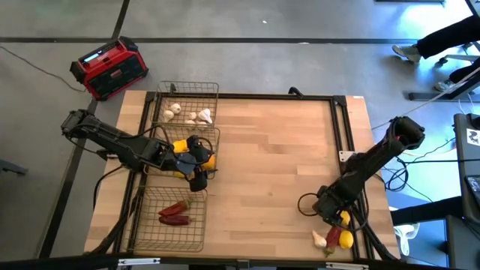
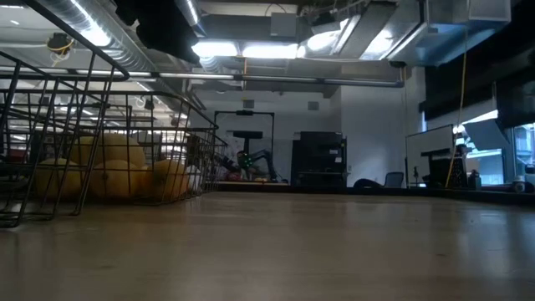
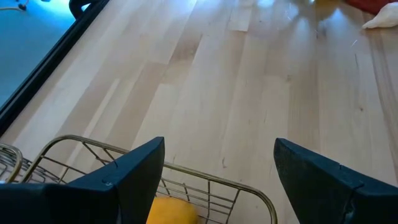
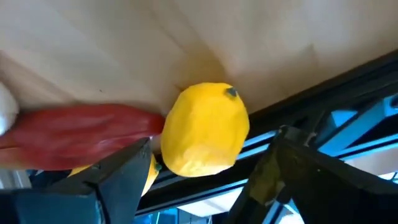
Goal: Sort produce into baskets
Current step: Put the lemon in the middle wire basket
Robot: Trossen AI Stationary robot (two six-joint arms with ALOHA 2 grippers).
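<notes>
Three wire baskets stand along the table's left side. The far one (image 1: 187, 99) holds garlic bulbs (image 1: 189, 115), the middle one (image 1: 214, 139) lemons (image 2: 109, 177), the near one (image 1: 154, 232) red chili peppers (image 1: 174, 214). My left gripper (image 1: 199, 166) hangs open over the middle basket's right rim (image 3: 186, 171), a lemon (image 3: 171, 211) beneath it. My right gripper (image 1: 336, 217) is open just above a small pile at the near right corner: a lemon (image 4: 205, 129), a red chili (image 4: 81, 143), another lemon (image 4: 148, 174) and a garlic bulb (image 1: 320, 238). The lemon lies on the table between the fingers' lines.
A red-and-black box (image 1: 109, 67) sits on the floor beyond the far left corner. A dark frame rail (image 4: 323, 99) runs along the table's right edge, right beside the pile. Bare wood (image 1: 277, 157) spreads across the middle of the table. A person's legs (image 1: 442, 41) show at far right.
</notes>
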